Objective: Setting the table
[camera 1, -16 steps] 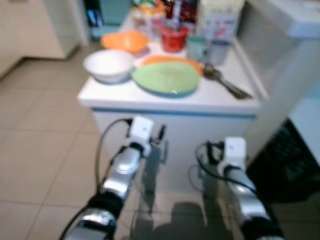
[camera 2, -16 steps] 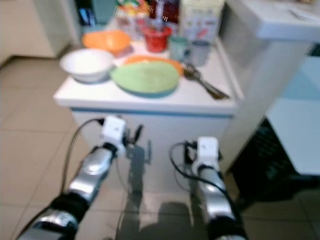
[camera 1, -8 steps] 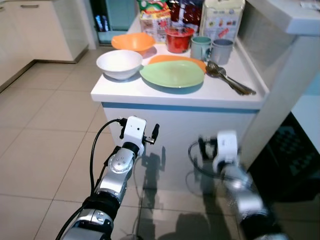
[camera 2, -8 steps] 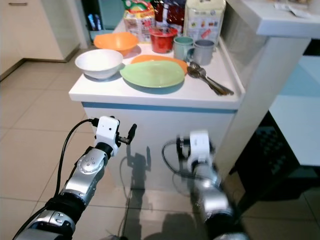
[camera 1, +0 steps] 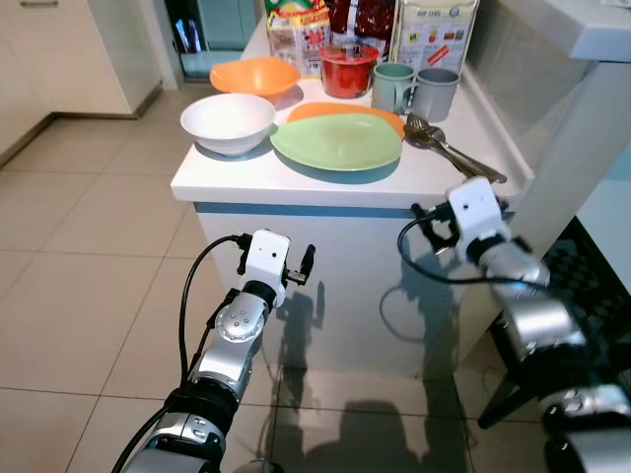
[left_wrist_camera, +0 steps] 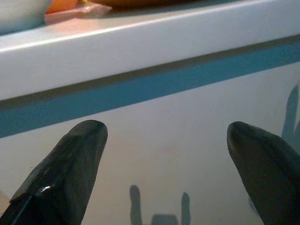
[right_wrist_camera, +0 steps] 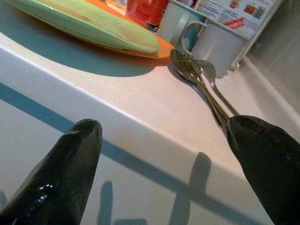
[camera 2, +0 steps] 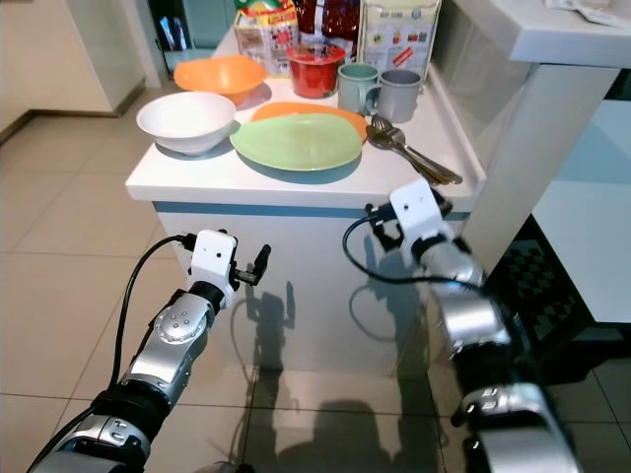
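In the left eye view, a glossy oval green plate [camera 1: 337,141] is seen upper centre on a white counter [camera 1: 296,179], stacked on an orange plate [camera 1: 345,111]. A round white bowl [camera 1: 228,122] and an orange bowl [camera 1: 255,75] are set to its left, two mugs [camera 1: 416,91] and metal spoons [camera 1: 449,156] to its right. The right gripper [camera 1: 426,225] is raised at the counter's front edge, below the spoons.

In the left wrist view, the left gripper [left_wrist_camera: 164,154] is held spread before the counter's front panel.

In the right wrist view, the right gripper's fingers [right_wrist_camera: 70,173] are parted, with spoons and plate beyond.
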Tool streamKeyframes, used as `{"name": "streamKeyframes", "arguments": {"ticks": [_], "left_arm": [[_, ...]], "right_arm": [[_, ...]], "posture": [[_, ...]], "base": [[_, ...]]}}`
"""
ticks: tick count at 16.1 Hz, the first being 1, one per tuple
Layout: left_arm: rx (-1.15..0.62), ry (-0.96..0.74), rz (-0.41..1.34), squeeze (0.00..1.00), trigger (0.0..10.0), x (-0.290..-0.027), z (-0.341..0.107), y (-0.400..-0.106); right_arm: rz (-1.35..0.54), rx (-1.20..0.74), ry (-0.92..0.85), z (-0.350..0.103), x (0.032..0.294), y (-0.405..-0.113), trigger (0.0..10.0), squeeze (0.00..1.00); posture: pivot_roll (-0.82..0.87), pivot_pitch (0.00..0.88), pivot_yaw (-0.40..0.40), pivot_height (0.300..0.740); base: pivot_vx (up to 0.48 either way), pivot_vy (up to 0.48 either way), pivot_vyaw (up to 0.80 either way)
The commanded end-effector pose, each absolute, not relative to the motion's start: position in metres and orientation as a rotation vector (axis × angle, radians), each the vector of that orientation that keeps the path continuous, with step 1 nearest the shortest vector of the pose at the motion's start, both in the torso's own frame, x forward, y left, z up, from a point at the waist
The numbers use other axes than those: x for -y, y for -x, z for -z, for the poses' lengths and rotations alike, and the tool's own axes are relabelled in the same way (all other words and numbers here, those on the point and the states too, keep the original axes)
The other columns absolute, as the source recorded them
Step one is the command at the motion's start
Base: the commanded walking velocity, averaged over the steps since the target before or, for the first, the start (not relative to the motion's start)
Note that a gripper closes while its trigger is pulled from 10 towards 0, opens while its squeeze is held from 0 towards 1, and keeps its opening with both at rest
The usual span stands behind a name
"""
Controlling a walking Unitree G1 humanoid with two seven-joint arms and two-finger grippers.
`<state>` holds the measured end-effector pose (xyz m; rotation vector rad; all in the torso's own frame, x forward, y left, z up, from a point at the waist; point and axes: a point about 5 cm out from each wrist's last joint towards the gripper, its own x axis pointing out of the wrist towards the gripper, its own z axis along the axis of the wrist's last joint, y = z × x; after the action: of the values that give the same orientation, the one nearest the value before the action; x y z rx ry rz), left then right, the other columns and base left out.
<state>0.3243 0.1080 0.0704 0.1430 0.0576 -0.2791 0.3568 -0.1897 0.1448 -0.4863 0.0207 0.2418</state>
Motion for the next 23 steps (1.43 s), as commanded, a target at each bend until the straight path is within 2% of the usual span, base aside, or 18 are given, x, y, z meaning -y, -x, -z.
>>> {"name": "streamKeyframes", "arguments": {"ticks": [1,7,11,18,23], "left_arm": [[-0.071,-0.141,0.267,0.00,10.0,-0.111,-0.068,-0.324],[-0.068,-0.139,0.262,0.00,10.0,-0.110,-0.069,-0.325],[-0.065,-0.137,0.257,0.00,10.0,-0.110,-0.070,-0.325],[-0.063,-0.135,0.256,0.00,10.0,-0.108,-0.070,-0.326],[-0.057,-0.129,0.245,0.00,10.0,-0.107,-0.070,-0.325]], "right_arm": [[-0.267,-0.051,0.551,-0.146,0.192,-0.362,10.0,0.00],[-0.341,0.034,0.696,-0.193,0.189,-0.388,10.0,0.00],[-0.392,0.067,0.770,-0.210,0.183,-0.395,10.0,0.00],[-0.412,0.006,0.817,-0.200,0.181,-0.401,10.0,0.00],[-0.443,0.001,0.916,-0.209,0.174,-0.407,10.0,0.00]], "posture": [[-0.04,0.000,0.027,0.740],[-0.03,0.000,0.019,0.740],[-0.03,0.000,0.013,0.740],[-0.03,0.000,0.002,0.740],[-0.01,0.000,-0.018,0.740]], "base": [[0.000,0.000,0.00],[0.000,0.000,0.00],[0.000,0.000,0.00],[0.000,0.000,0.00],[0.000,0.000,0.00]]}}
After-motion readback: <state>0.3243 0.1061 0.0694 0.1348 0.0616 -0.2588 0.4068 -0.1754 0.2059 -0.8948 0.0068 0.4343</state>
